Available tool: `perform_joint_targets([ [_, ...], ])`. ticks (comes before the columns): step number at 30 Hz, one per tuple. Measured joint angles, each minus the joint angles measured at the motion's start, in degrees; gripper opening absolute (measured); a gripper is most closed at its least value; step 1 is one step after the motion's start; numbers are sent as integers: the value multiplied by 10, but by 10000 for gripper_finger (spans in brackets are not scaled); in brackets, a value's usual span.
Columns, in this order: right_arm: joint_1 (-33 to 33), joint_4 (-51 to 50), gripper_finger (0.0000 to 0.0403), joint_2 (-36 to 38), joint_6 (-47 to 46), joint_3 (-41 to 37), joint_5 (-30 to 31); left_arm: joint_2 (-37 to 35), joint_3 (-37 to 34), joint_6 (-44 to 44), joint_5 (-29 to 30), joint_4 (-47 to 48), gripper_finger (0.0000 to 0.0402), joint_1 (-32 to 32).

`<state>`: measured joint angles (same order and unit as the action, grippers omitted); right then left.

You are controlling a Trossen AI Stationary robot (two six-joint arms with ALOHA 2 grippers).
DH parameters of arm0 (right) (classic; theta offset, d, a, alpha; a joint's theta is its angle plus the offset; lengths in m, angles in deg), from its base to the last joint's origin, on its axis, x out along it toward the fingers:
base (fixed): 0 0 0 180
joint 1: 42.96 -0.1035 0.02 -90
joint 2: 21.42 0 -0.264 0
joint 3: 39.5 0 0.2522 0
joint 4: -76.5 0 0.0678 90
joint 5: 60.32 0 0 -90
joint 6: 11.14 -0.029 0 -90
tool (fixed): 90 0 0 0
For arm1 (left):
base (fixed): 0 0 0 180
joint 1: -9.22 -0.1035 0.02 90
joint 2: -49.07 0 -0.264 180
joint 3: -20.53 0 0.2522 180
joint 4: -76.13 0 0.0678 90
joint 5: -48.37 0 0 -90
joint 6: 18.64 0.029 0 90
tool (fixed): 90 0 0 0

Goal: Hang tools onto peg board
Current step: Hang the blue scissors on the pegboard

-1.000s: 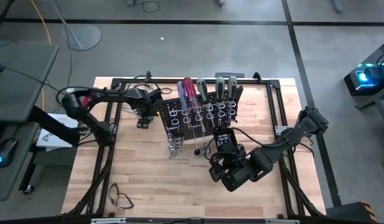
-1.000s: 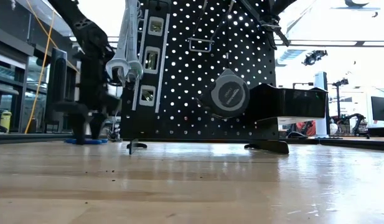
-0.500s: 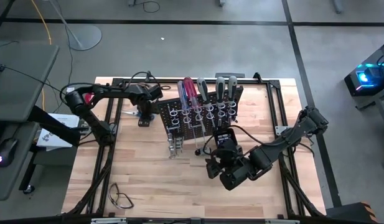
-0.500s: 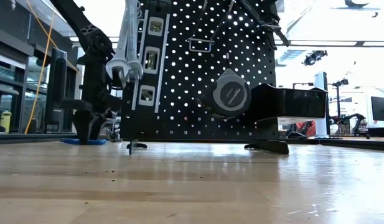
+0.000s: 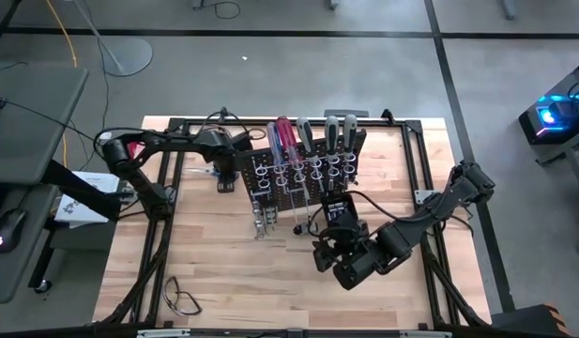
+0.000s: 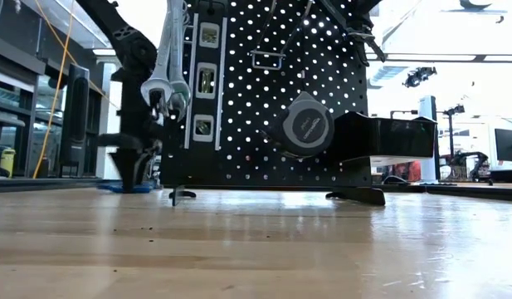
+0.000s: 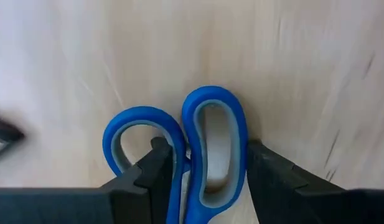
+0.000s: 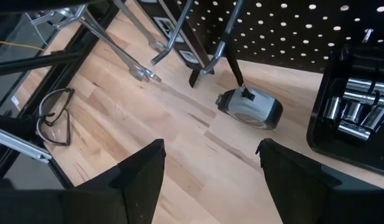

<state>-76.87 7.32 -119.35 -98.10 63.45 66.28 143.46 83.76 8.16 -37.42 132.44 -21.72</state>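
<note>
Nearest the front table edge: clear safety glasses (image 5: 180,299) lie on the wooden table (image 5: 242,282), well apart from both arms.

Right gripper (image 8: 209,163) hangs over the table in front of the peg board (image 6: 264,91), jaws wide apart, nothing between them. In its wrist view, a grey tape measure (image 8: 249,107) hangs on the board just beside a black box of silver sockets (image 8: 350,115); both are clear of the table.

Peg board stands upright mid-table. Silver wrenches (image 6: 166,58) hang on its front face, near 1 side edge. Seen from above, 5 screwdrivers (image 5: 312,136) stand in the ring row: 1 blue, 1 red, 3 grey/black.

Beyond the board's end: left gripper (image 7: 201,171) low over the table, beside the board and partly hidden by it in the low view. Its 2 fingers (image 7: 155,167) straddle 1 loop of the blue-handled scissors (image 7: 207,155), which lie flat on the wood. Jaws partly apart; cannot tell whether they clamp the handle.
</note>
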Motion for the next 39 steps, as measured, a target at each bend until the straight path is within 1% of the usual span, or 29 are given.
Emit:
perform_joint_targets([
  [1, 0, 0, 252, 0, 0, 0, 0, -10, 6, -4, -4, 0, 152, 0],
  [2, 0, 0, 252, 0, 2, 0, 0, -25, 11, -9, -5, -4, 118, 2],
  [3, 0, 0, 252, 0, 4, 0, 1, -37, 19, -15, -11, -3, 59, 2],
  [4, -1, 0, 252, 0, 5, 0, 4, -47, 22, -18, -13, -1, 25, 2],
  [5, -2, 0, 252, 0, 7, 0, 5, -56, 25, -21, -16, 8, 9, 2],
  [6, -2, 0, 252, 0, 9, 0, 8, -69, 28, -24, -19, 16, 2, 3],
  [8, -4, 0, 252, 0, 10, 0, 10, -88, 41, -33, -20, 24, 4, 8],
  [11, -5, 0, 252, 0, 11, 0, 14, -113, 42, -42, -21, 41, 4, 8],
  [15, -7, 3, 252, 0, 20, 0, 23, -129, 44, -63, -20, 32, 3, 5],
  [19, -6, 3, 252, 0, 22, 0, 23, -115, 33, -107, -25, -26, 3, 1],
  [21, -6, 3, 252, 0, 24, 0, 23, -98, 31, -125, -32, -38, 15, 2],
  [24, -6, 3, 252, 0, 24, 0, 20, -71, 30, -132, -33, -36, 45, 11],
  [29, -6, 3, 252, 0, 24, 0, 17, -34, 30, -127, 8, -62, 113, 18],
  [32, -5, 3, 252, 0, 24, 0, 17, -15, 31, -126, -17, -66, 142, 18],
  [35, -2, 1, 252, 0, 24, 0, 12, 10, 31, -142, -35, -49, 150, 20],
  [39, 1, -5, 252, 0, 24, 0, 8, 43, 33, -161, -8, -56, 139, 26],
])
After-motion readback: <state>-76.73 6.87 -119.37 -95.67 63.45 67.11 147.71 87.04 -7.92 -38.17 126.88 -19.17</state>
